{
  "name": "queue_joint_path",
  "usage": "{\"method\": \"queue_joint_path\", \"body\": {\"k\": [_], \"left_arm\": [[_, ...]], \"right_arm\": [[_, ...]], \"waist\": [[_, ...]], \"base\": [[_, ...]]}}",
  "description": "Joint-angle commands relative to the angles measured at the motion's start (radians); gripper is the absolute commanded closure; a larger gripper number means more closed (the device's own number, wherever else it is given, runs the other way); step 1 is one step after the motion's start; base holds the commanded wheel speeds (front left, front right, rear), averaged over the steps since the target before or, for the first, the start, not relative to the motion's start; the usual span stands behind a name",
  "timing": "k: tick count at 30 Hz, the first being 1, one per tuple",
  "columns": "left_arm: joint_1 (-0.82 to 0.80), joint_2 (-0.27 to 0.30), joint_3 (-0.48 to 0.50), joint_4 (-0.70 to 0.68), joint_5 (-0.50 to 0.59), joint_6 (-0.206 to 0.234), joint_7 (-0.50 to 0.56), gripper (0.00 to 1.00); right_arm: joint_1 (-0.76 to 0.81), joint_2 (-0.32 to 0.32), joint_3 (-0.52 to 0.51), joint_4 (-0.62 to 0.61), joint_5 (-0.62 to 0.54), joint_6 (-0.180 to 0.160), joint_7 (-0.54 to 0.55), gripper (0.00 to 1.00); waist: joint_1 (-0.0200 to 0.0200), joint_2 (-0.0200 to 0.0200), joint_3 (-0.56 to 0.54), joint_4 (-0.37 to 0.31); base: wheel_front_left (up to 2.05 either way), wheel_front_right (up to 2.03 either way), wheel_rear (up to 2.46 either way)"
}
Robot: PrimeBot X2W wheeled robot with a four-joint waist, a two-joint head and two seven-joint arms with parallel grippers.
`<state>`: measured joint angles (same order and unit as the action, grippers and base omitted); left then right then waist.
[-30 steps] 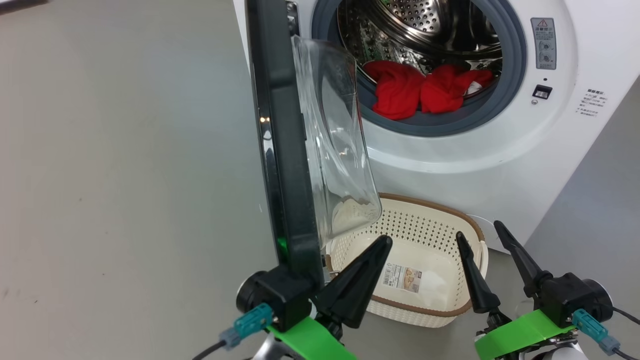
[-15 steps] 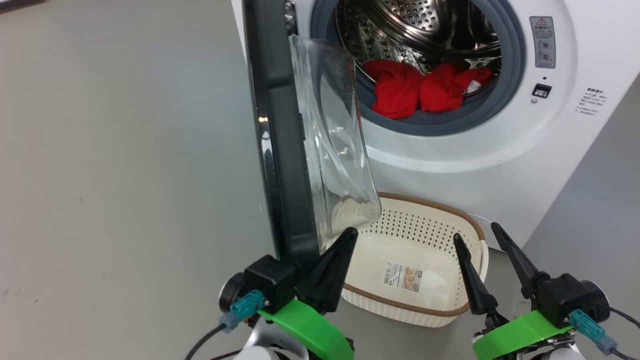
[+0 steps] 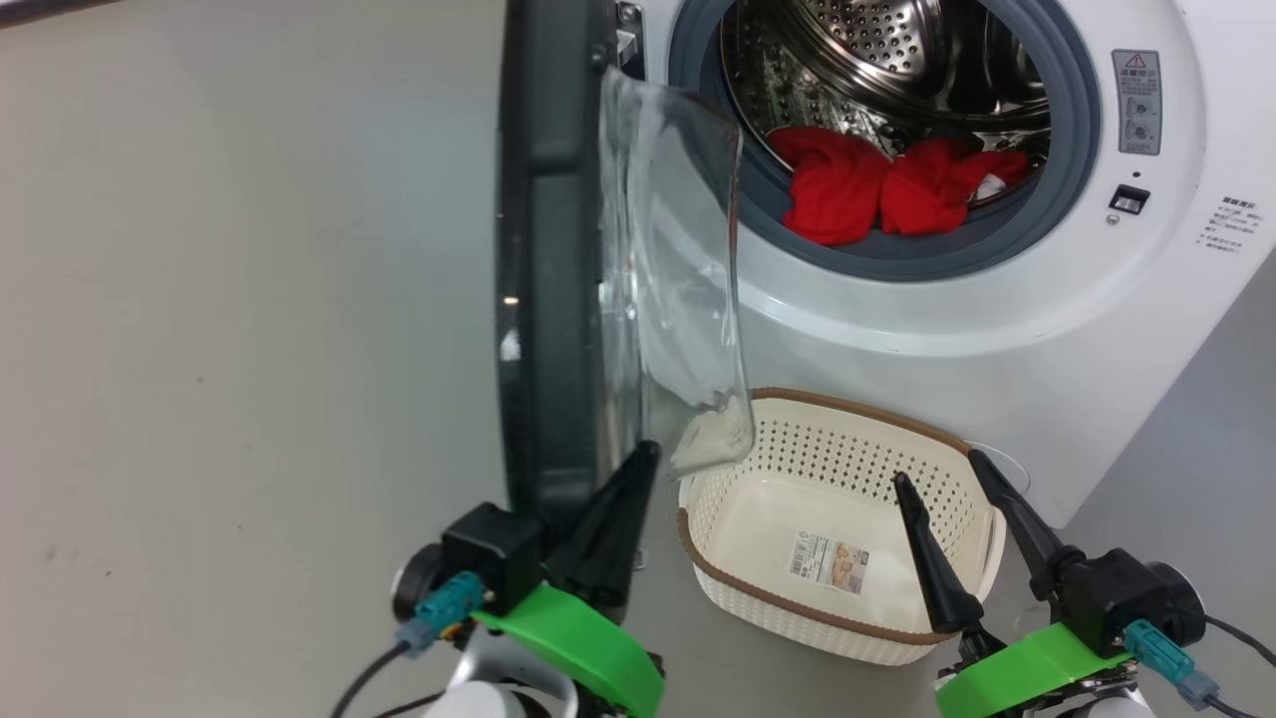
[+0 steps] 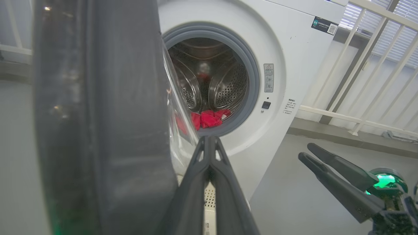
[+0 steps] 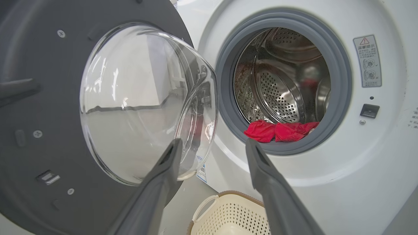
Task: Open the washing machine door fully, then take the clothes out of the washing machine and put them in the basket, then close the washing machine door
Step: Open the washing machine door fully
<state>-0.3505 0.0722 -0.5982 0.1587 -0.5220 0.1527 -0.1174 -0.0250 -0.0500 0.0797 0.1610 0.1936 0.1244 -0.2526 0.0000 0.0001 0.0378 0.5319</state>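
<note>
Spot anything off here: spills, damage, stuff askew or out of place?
Nothing stands out. The washing machine door hangs open, glass intact; the clothes lie in the drum's mouth, lapping onto the gasket; the basket stands upright and empty on the floor before the washing machine. No spills.

The head camera looks forward and steeply down from above and behind both grippers, the left gripper (image 3: 646, 454) at its lower left, the right gripper (image 3: 939, 469) at its lower right; the left wrist camera sits low, looking along its fingers, the edge of the door (image 4: 98, 114) close against their left, the washer (image 4: 287, 49) farther ahead; the right wrist camera faces the door's inner side beyond its fingers; all three share the drum (image 3: 877, 50) and red clothes (image 3: 867, 189); the left wrist view also catches the right gripper; the basket (image 3: 847, 407) lies just below the right fingers.
</note>
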Motion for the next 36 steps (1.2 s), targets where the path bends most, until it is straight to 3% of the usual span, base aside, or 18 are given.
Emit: {"method": "queue_joint_path", "body": {"k": [1, 21, 36], "left_arm": [[-0.017, 0.034, 0.068, -0.021, -0.005, 0.026, -0.012, 1.0], [0.041, 0.131, 0.231, -0.035, -0.04, 0.125, -0.071, 1.0], [0.032, 0.163, 0.313, 0.013, -0.046, 0.16, -0.116, 1.0]], "right_arm": [[-0.035, 0.0, 0.028, -0.02, 0.01, 0.006, -0.009, 0.0], [-0.027, 0.0, 0.034, -0.013, -0.007, 0.006, -0.009, 0.0], [-0.024, 0.0, 0.015, -0.022, -0.035, 0.006, -0.009, 0.0]], "waist": [[0.0, -0.0001, 0.002, 0.001], [0.0, -0.0001, 0.014, 0.001], [0.0, -0.0001, 0.049, 0.004]], "base": [[0.0, 0.0, 0.0], [0.0, 0.0, 0.0], [0.0, 0.0, 0.0]]}}
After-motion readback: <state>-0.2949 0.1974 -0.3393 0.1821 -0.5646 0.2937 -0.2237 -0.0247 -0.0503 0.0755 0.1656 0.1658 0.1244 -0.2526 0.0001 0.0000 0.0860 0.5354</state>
